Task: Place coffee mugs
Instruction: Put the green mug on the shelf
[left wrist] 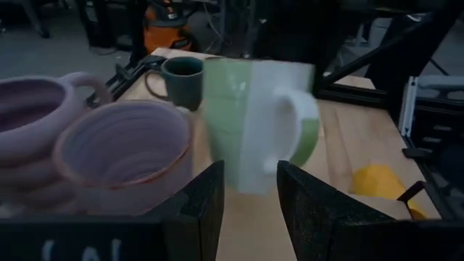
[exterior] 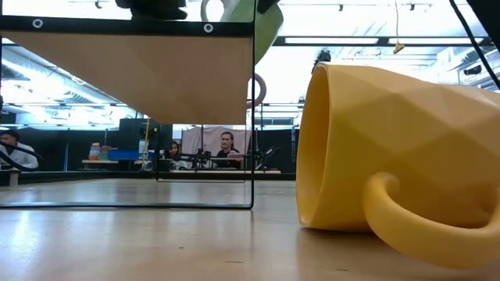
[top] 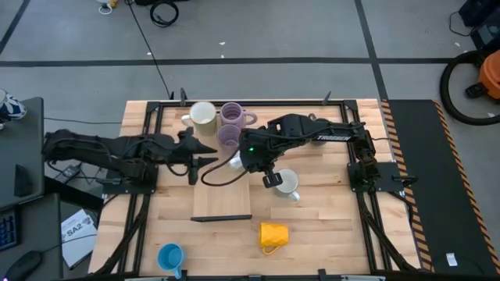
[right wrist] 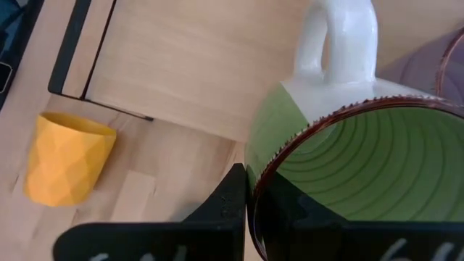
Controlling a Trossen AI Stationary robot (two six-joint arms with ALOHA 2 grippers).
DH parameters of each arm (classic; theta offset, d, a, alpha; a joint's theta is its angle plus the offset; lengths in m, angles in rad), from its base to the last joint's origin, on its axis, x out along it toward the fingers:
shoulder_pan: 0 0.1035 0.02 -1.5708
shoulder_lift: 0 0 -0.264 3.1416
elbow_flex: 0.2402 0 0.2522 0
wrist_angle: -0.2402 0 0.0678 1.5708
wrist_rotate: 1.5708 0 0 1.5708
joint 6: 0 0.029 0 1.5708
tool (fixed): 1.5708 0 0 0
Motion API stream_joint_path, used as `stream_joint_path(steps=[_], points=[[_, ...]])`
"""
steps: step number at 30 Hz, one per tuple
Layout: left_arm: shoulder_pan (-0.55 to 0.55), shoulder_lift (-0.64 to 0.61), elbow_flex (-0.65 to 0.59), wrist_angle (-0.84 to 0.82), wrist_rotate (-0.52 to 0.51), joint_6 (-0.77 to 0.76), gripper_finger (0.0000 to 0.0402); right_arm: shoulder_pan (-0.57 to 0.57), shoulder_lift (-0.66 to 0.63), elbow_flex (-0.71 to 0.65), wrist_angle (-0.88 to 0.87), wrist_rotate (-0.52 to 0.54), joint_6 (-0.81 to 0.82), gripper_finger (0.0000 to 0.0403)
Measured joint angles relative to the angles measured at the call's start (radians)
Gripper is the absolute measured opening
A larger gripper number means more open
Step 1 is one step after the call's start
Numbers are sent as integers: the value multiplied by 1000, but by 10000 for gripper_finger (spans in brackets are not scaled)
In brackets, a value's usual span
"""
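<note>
A light green mug [right wrist: 319, 145] with a white handle [right wrist: 341, 36] sits at my right gripper [right wrist: 254, 196], which is shut on its rim above the raised wooden shelf [top: 223, 191]. In the high view this mug [top: 234, 162] lies between both grippers. My left gripper [left wrist: 250, 188] is open and level, its fingers just short of the green mug [left wrist: 254, 123] on the side facing the left arm. Two lavender mugs [left wrist: 116, 152] stand beside it, with a dark mug [left wrist: 181, 76] behind. The yellow mug [top: 273, 234] lies on its side on the table. My right gripper pinches the green mug's rim [right wrist: 254, 181], about a quarter turn round from the handle, with one finger inside the cup and one outside. The fingers come from above, pointing down. The mug stays upright; I cannot tell whether its base rests on the shelf.
A white mug [top: 201, 115] and the lavender mugs [top: 232, 115] crowd the far side of the shelf. Another white mug [top: 289, 184] stands right of it, and a blue mug [top: 170, 256] sits at the near edge. The shelf's black frame [exterior: 253, 117] stands upright. People sit in the room behind.
</note>
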Motion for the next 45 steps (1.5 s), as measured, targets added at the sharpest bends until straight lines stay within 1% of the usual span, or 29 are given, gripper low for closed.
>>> stream_joint_path(steps=[8, 14, 20, 23, 32, 45], points=[[-39, 52, 0, 80, -2, 7, 134, 0, 14, 0, 11, -9, 15, 23], [-44, 53, 0, 80, -1, 3, 134, 1, 51, -1, 19, -11, 15, 23], [-44, 53, 0, 77, -2, -2, 135, 1, 50, -1, 56, -10, 18, 23], [-44, 53, 0, 77, -2, -2, 134, 1, 50, -1, 41, -12, 19, 23], [-44, 53, 0, 75, -1, -3, 134, 1, 50, -1, 48, -59, 16, 30], [-44, 53, 0, 75, 0, -3, 134, 1, 50, -1, 57, -62, 15, 35]])
